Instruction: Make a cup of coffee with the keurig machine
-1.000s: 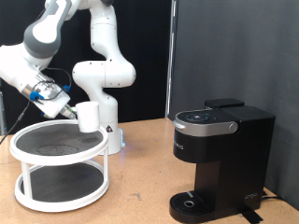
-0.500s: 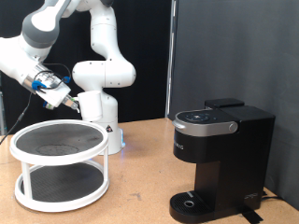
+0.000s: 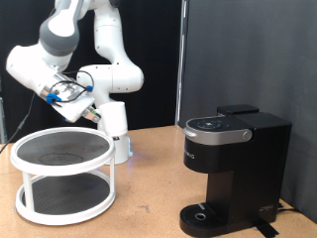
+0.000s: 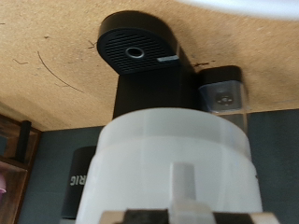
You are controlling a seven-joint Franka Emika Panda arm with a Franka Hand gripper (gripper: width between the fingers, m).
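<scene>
Black backdrop (image 3: 238, 50), brown wooden tabletop (image 3: 149, 188).

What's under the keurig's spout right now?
Nothing: the round drip base of the keurig machine is bare. The cup is off at the exterior view's left, held up by the claw. The base's far side is hidden.

The brown wooden table (image 3: 149, 188) carries a white two-tier round stand (image 3: 63, 178) and the keurig machine (image 3: 233, 174), well apart.
</scene>
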